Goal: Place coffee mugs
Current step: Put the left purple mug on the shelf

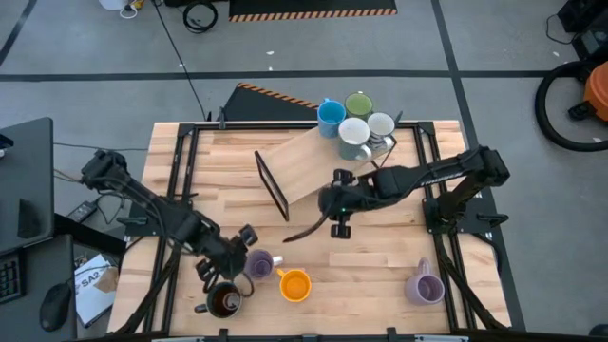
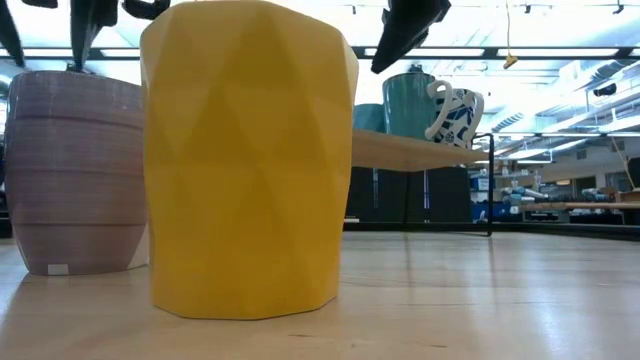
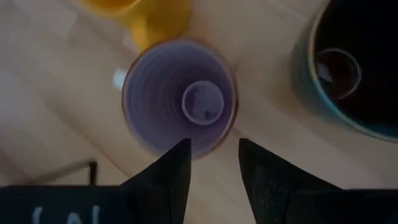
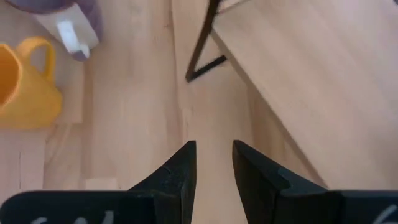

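Note:
A lavender mug stands upright on the table near its front edge. An orange mug stands to its right and a dark mug to its near left. My left gripper hangs open above the lavender mug, pointing steeply down, fingertips over its near rim and apart from it. My right gripper is open over bare tabletop beside the wooden shelf, with nothing between its fingers. Blue, green, white and pale grey mugs crowd the shelf's far end.
A second lavender mug stands alone at the near right. The shelf's dark metal leg reaches the table just ahead of my right gripper. Black frame rails run along the table's left and right sides. Bare wood lies between the orange mug and the right lavender mug.

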Motion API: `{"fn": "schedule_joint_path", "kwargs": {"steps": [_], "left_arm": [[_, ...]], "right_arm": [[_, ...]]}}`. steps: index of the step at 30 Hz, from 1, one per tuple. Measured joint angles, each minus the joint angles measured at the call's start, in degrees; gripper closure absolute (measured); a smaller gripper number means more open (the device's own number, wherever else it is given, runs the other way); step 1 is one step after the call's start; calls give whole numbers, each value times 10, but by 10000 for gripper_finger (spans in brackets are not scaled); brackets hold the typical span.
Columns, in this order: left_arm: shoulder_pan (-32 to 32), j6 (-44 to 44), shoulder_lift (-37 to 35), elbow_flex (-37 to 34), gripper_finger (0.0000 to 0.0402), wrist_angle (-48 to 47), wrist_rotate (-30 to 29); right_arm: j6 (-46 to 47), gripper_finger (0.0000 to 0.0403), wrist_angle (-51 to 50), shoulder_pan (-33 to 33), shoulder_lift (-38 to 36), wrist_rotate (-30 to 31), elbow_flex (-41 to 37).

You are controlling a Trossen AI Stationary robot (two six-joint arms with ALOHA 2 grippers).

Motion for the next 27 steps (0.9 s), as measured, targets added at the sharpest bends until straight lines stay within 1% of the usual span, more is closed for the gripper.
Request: {"fn": "schedule_joint_path", "kwargs": {"steps": [4,8,12,16,19,23,27], "left_arm": [[-26,38,21,0,260,24,-25],[-41,68,47,0,260,38,-31],[-41,89,83,0,260,44,-31],[-40,97,119,0,260,52,-50],[-36,102,140,0,262,51,-47],[-34,108,150,1,287,46,-31],[-27,106,153,0,341,44,-26]], "right_arm": [[6,293,27,15,0,12,-25],[15,293,50,23,0,13,-37],[20,293,64,30,0,13,-37],[20,293,78,38,0,13,-37],[22,293,81,43,0,13,-37],[32,293,81,47,0,13,-37],[36,293,81,52,0,13,-37]]}}
